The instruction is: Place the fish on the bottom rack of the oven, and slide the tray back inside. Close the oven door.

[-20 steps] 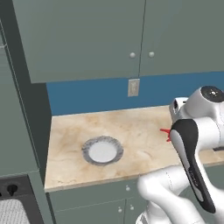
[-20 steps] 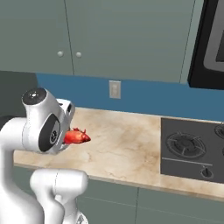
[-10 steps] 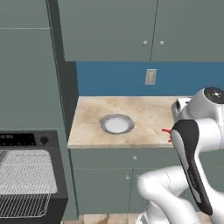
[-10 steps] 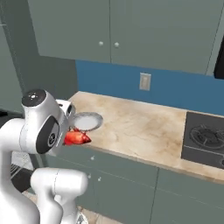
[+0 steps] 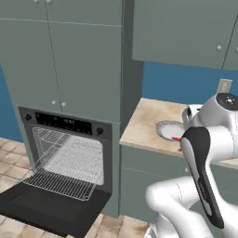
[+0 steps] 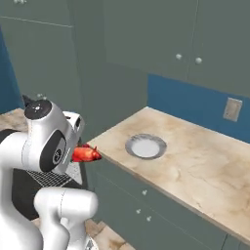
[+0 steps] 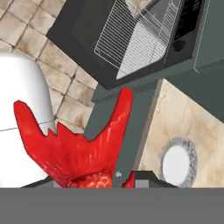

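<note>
My gripper (image 6: 74, 155) is shut on the red-orange fish (image 6: 86, 154), held in the air just off the counter's left end. In the hand view its forked tail (image 7: 83, 146) fans out large in the foreground. The black oven (image 5: 65, 124) stands to the left, below and beyond the fish. Its door (image 5: 46, 210) lies folded down flat. The silver bottom rack (image 5: 62, 180) is pulled partway out over the door, and it also shows in the hand view (image 7: 131, 39).
A round grey plate (image 6: 145, 146) sits on the beige counter (image 6: 205, 171) to the right of the fish. Tall grey-green cabinets (image 5: 69, 56) frame the oven. Tiled floor (image 7: 26, 30) lies in front of the open door.
The whole picture has swung left as the base drove: the oven has come fully into view and the stove has gone out. The fish stays in the shut gripper.
</note>
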Robot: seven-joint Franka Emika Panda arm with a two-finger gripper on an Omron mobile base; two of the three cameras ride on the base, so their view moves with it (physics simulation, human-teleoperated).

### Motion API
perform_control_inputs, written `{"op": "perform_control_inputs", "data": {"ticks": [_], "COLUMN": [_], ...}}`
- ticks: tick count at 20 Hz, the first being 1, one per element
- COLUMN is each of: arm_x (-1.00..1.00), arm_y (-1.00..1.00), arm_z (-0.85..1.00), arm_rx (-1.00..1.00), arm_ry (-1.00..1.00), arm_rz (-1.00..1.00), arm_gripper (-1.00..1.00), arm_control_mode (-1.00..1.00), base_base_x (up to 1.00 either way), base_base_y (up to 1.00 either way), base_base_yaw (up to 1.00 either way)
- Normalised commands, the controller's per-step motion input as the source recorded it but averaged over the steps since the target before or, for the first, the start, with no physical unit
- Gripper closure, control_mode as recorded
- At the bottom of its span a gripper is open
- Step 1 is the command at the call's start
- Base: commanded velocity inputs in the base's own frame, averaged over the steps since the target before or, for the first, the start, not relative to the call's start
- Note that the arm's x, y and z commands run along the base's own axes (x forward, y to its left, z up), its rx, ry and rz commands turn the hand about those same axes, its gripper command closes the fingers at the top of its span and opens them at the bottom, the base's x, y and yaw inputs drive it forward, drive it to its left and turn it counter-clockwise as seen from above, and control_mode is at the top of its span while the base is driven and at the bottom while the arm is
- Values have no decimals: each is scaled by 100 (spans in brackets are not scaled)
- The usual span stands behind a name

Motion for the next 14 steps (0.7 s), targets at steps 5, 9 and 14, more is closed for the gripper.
{"op": "perform_control_inputs", "data": {"ticks": [5, 9, 14], "arm_x": [0, 0, 0], "arm_y": [0, 0, 0], "arm_z": [0, 0, 0], "arm_rx": [0, 0, 0], "arm_ry": [0, 0, 0], "arm_rz": [0, 0, 0], "arm_gripper": [100, 100, 100], "arm_control_mode": [100, 100, 100], "base_base_x": [-3, -2, 20], "base_base_y": [15, 1, 2], "base_base_yaw": [50, 51, 42]}}
